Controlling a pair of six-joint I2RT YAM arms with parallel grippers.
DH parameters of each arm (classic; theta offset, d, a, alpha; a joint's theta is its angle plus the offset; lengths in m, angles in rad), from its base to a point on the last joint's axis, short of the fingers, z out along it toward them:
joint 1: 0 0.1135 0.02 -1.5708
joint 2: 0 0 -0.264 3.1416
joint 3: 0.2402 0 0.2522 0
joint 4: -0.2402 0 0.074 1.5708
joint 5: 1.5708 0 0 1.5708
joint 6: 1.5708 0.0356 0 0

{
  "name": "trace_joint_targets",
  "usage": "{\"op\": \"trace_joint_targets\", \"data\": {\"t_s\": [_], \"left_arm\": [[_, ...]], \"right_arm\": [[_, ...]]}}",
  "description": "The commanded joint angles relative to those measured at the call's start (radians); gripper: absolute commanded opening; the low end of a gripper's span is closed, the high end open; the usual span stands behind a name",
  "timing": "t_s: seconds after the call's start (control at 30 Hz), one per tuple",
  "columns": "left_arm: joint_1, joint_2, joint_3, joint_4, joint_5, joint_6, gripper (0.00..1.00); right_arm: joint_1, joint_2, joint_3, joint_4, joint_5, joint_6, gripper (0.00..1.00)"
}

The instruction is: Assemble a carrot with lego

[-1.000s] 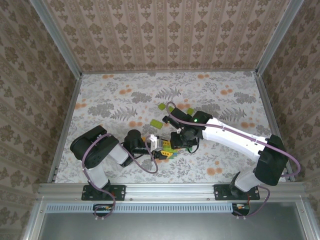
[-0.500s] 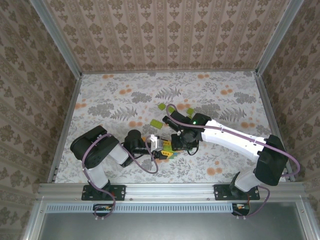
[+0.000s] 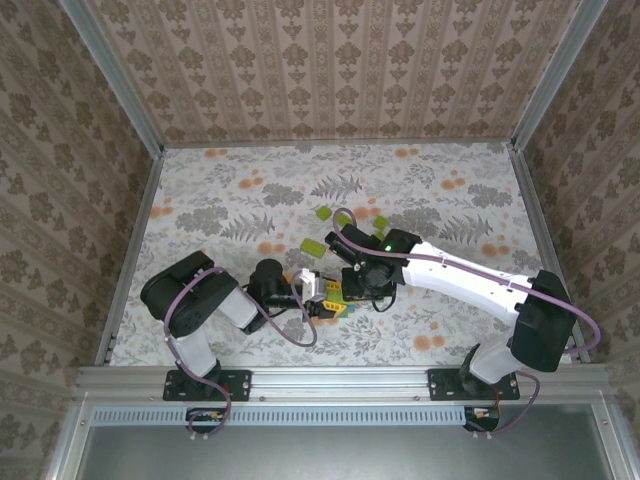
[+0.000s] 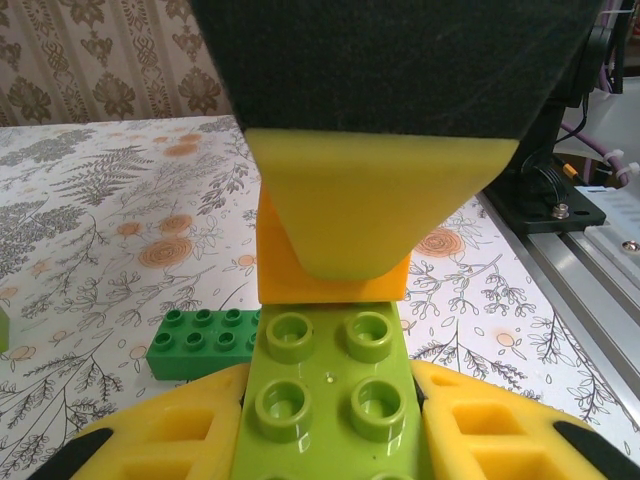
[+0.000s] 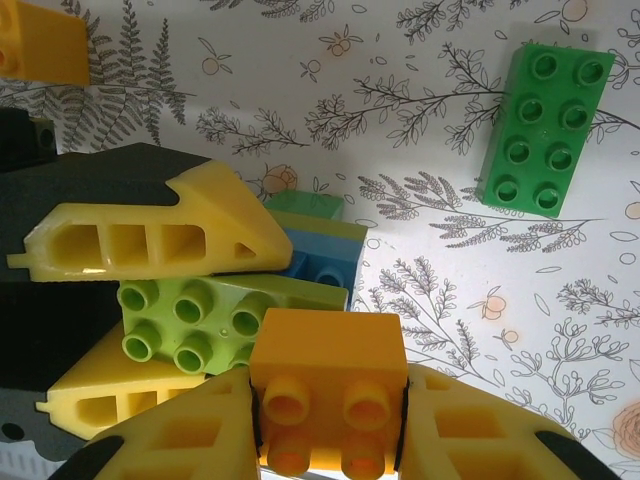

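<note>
My left gripper (image 4: 330, 405) is shut on a lime-green lego brick (image 4: 330, 385), studs up, between its yellow fingers. My right gripper (image 5: 330, 425) is shut on an orange brick (image 5: 330, 385). That orange brick (image 4: 285, 275) sits against the far end of the lime-green brick (image 5: 210, 320). In the top view the two grippers meet at mid-table, the left gripper (image 3: 320, 299) to the left of the right gripper (image 3: 354, 287). A stack of blue and green bricks (image 5: 325, 255) lies just below the joined pieces. I cannot pick out a finished carrot.
A dark green 2x4 brick (image 5: 545, 125) lies flat on the floral table, also seen beside the lime-green brick (image 4: 200, 345). Loose lime-green bricks (image 3: 314, 246) (image 3: 324, 213) (image 3: 382, 222) lie farther back. An orange-yellow brick (image 5: 40, 40) sits at the right wrist view's upper left.
The right gripper has moved a little down with the orange brick, closing on the lime-green brick in the left gripper. The left arm has stayed still.
</note>
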Motion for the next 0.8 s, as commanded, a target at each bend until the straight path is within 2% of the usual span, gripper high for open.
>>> {"op": "trace_joint_targets", "data": {"t_s": [0.0, 0.4, 0.77], "left_arm": [[-0.009, 0.032, -0.002, -0.094, -0.050, 0.056, 0.28], [-0.016, 0.026, -0.001, -0.107, -0.058, 0.062, 0.27], [-0.022, 0.026, -0.002, -0.112, -0.070, 0.070, 0.27]], "right_arm": [[0.007, 0.008, -0.053, -0.044, 0.053, 0.048, 0.27], [0.013, 0.045, -0.059, -0.053, 0.076, 0.057, 0.27], [0.003, 0.131, 0.034, -0.125, 0.066, -0.037, 0.28]]}}
